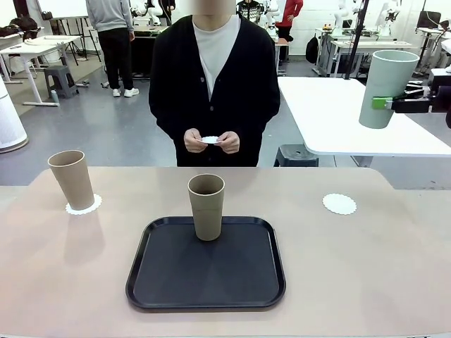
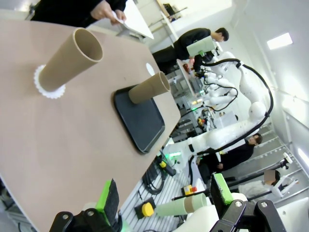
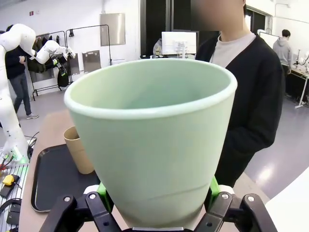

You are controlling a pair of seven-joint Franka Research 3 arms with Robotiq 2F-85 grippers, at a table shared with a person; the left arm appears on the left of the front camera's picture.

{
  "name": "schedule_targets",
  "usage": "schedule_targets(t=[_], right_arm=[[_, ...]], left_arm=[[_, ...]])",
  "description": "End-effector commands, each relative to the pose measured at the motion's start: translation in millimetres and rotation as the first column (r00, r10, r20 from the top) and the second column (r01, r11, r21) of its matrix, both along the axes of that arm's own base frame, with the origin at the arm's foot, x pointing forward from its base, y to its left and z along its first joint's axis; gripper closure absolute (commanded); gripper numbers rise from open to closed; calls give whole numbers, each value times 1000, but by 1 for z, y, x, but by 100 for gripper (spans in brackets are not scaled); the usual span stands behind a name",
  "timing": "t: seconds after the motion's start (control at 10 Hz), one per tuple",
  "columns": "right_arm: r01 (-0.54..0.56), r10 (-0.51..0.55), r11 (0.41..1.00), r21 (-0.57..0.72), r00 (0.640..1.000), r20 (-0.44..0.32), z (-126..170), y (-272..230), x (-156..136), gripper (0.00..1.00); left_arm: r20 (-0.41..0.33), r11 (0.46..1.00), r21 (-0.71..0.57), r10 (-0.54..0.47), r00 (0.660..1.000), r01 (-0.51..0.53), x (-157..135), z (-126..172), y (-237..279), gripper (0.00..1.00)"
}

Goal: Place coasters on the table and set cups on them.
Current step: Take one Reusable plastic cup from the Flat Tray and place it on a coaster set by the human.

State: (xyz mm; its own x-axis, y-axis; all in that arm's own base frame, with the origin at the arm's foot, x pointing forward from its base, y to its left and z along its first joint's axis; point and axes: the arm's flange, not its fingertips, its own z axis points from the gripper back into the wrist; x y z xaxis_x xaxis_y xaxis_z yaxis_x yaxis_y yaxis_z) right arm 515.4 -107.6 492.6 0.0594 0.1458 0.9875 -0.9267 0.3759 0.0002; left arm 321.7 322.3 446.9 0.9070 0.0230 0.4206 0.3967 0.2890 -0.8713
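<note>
My right gripper point(image 1: 385, 103) is shut on the pale mint cup point(image 1: 386, 88), held upright in the air above the table's point(image 1: 366, 282) far right, higher than a bare white coaster point(image 1: 340, 204). In the right wrist view the mint cup point(image 3: 152, 140) stands between the gripper's point(image 3: 154, 205) green pads. One tan cup point(image 1: 70, 179) stands on a coaster point(image 1: 84, 205) at the far left. Another tan cup point(image 1: 206, 206) stands on the black tray point(image 1: 206, 282). The person holds a third coaster point(image 1: 211, 140) in both hands. My left gripper point(image 2: 164, 198) is open and holds nothing, off the table's edge.
The person stands at the far side, hands close together above the table's edge. A white table point(image 1: 331, 113) lies behind the mint cup at the right. The left wrist view shows the cup on its coaster point(image 2: 70, 60), the tray point(image 2: 140, 121) and the bare coaster point(image 2: 151, 69).
</note>
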Motion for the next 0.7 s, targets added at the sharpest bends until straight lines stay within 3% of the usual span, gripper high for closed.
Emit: schedule_targets(t=[0.0,0.2,0.6], right_arm=[[-47,46,999,21,999,11,-19,3,3,17],[-98,99,995,34,995,-25,-73,0,-2,17],[-159,159,987,5,985,-69,-146,3,6,17]], left_arm=[[2,1000,-2,1,1000,-1,-2,2,0,0],[2,1000,-2,1,1000,-1,-2,2,0,0],[2,1000,-2,1,1000,-1,-2,2,0,0]])
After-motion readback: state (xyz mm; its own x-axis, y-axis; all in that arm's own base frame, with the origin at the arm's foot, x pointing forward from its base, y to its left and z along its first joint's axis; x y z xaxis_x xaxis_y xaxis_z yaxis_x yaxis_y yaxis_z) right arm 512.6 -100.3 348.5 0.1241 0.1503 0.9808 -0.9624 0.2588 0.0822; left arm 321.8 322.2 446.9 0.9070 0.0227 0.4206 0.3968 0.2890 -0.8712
